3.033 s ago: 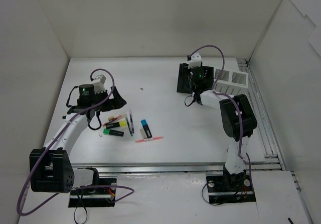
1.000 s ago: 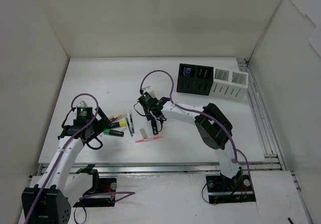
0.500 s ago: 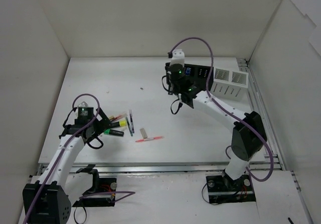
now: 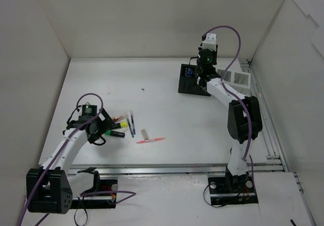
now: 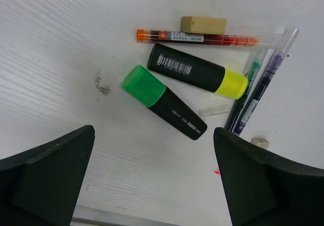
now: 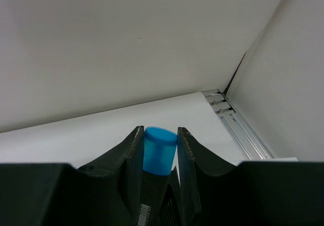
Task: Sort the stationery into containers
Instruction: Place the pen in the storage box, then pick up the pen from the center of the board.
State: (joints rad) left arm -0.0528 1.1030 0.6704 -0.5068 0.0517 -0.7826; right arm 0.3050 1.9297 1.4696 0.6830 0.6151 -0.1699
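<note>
The right gripper (image 6: 158,130) was seen over the black two-compartment box (image 4: 188,86) at the far side of the surface (image 4: 162,104). Its fingers (image 6: 132,150) were clamped on a blue-topped item (image 6: 159,152) with a dark, labelled body, which was held upright between them. Two white perforated boxes (image 4: 235,78) were set just beside the black box. The left gripper (image 5: 153,130) was held above a cluster of stationery, its fingers (image 5: 50,178) spread wide apart with nothing gripped. Below it a green highlighter (image 5: 164,102) and a yellow highlighter (image 5: 197,74) were laid side by side. Beyond them lay a red-filled clear tube (image 5: 202,37), touched by a pale eraser (image 5: 203,25). Two dark pens (image 5: 253,94) were laid alongside. A thin red pen (image 4: 151,140) was left near the cluster, nearer the middle of the surface.
</note>
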